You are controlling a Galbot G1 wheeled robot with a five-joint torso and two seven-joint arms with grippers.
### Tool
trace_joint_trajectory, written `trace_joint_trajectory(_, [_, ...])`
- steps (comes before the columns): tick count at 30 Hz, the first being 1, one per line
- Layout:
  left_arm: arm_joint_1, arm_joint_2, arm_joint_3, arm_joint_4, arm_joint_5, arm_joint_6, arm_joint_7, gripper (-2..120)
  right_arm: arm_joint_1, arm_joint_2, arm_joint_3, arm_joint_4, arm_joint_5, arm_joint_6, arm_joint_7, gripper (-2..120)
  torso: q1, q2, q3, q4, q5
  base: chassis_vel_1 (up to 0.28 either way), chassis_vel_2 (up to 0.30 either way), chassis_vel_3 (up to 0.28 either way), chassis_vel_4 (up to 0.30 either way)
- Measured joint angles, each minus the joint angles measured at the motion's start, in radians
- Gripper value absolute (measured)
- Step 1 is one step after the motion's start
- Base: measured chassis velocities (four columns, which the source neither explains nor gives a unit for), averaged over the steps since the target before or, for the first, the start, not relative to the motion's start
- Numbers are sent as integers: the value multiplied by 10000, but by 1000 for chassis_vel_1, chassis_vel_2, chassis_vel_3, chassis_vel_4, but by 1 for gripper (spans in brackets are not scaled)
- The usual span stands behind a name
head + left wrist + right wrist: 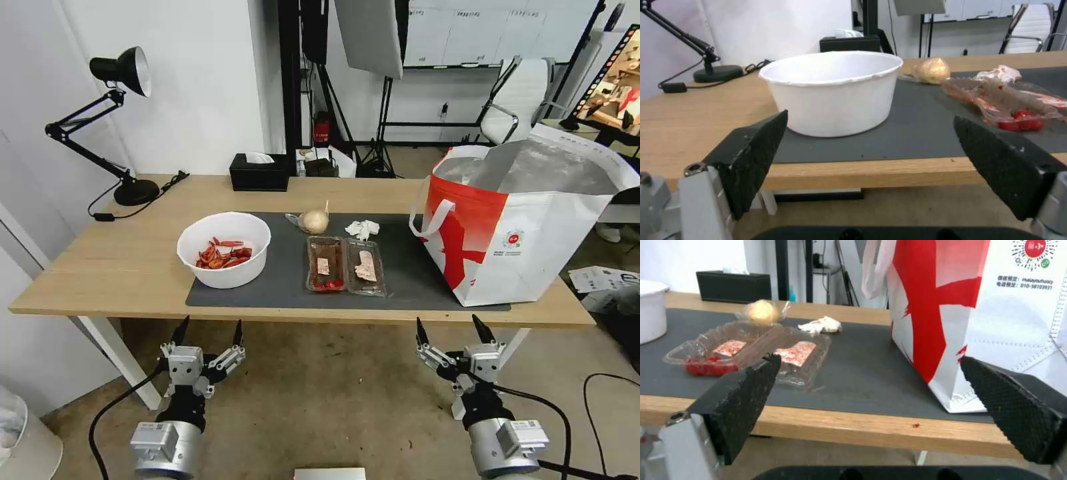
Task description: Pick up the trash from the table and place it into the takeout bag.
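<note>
Both arms low, short of the table's (pixel 120 267) near edge and off everything on it. Left gripper (pixel 208 331) spread wide with nothing between the fingers, lined up below the white round bowl (pixel 225 248); from the left wrist, that bowl (pixel 833 91) dead ahead between the two black pads (pixel 753 156). Right gripper (pixel 455 330) likewise splayed apart and bare, hanging below the gap between the clear two-compartment tray (pixel 345 265) and the takeout bag (pixel 527 220). On the dark grey mat (pixel 280 280): bowl at its left end, red scraps (pixel 223 255) in the bottom; tray near the middle, red bits and paper scraps in its compartments; beige bagged lump (pixel 313 221) just behind the tray; crumpled white tissue (pixel 362 229) beside the lump, toward the bag. Bag upright at the mat's right end, mouth gaping, foil lining showing, white loop handle (pixel 427 217) drooping on the side toward the tray. From the right wrist, tray (pixel 751 353) forward to one side, bag wall (pixel 978 323) close on the other, tissue (pixel 821 325) and lump (pixel 762 312) farther back. Black tissue box (pixel 260 172) at the table's far edge, black desk lamp (pixel 120 120) at the far left corner.
</note>
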Motion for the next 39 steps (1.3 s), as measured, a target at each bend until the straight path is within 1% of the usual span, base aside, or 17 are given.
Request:
trace_joint_trajectory(11, [0, 0, 0, 0, -1, 4, 0, 100, -2, -35, 40, 1, 38, -42, -19, 100, 0, 0, 0, 0, 0, 0, 0, 0, 0])
trace_joint_trajectory(12, [-45, -48, -26, -13, -250, 409, 1, 100, -113, -513, 615, 87, 575, -762, -461, 100, -1, 0, 0, 0, 2, 0, 0, 0, 0])
trace_joint_trajectory(13, [-120, -138, -76, -82, -611, 991, 34, 100, -212, -920, 1125, 174, 1048, -1396, -844, 100, 0, 0, 0, 0, 2, 0, 0, 0, 0])
trace_joint_trajectory(14, [-120, -138, -76, -82, -611, 991, 34, 100, -212, -920, 1125, 174, 1048, -1396, -844, 100, 0, 0, 0, 0, 2, 0, 0, 0, 0])
trace_joint_trajectory(16, [-234, -277, -152, -181, -1173, 1914, 99, 100, -357, -1558, 1904, 308, 1775, -2376, -1449, 100, 0, -1, 1, 0, 2, 0, 0, 0, 0])
trace_joint_trajectory(17, [-234, -277, -152, -181, -1173, 1914, 99, 100, -357, -1558, 1904, 308, 1775, -2376, -1449, 100, 0, -1, 1, 0, 2, 0, 0, 0, 0])
trace_joint_trajectory(18, [-311, -363, -204, -240, -1539, 2502, 137, 100, -389, -1832, 2218, 348, 2215, -2597, -1735, 100, 0, 0, 0, -2, -2, 0, 0, 0, 0])
trace_joint_trajectory(19, [-311, -363, -204, -240, -1539, 2502, 137, 100, -389, -1832, 2218, 348, 2215, -2597, -1735, 100, 0, 0, 0, -2, -2, 0, 0, 0, 0])
trace_joint_trajectory(20, [-392, -455, -212, -181, -1887, 2376, 237, 100, -332, -1904, 2261, 362, 2491, -2447, -1884, 100, -1, 0, 0, 0, 5, 0, 0, 0, 0])
trace_joint_trajectory(22, [-485, -543, -212, -45, -2209, 1786, 410, 100, -246, -1942, 2273, 346, 2775, -1998, -2054, 100, 0, 0, 1, 0, -1, 0, 0, 0, 0])
trace_joint_trajectory(23, [-485, -543, -212, -45, -2209, 1786, 410, 100, -246, -1942, 2273, 346, 2775, -1998, -2054, 100, 0, 0, 1, 0, -1, 0, 0, 0, 0])
trace_joint_trajectory(24, [-497, -554, -215, -37, -2280, 1577, 477, 100, -222, -1943, 2255, 327, 2852, -1793, -2113, 100, 0, 0, 1, 0, 1, 0, 0, 0, 0])
trace_joint_trajectory(26, [-498, -557, -220, -38, -2341, 1405, 542, 100, -200, -1929, 2213, 309, 2891, -1605, -2166, 100, 0, 0, 0, 0, 1, 0, 0, 0, 0])
trace_joint_trajectory(39, [-449, -562, -232, -67, -2328, 1194, 656, 100, -211, -1862, 2141, 196, 2836, -1418, -2221, 100, 0, 0, 1, 0, 0, 0, 0, 0, 0])
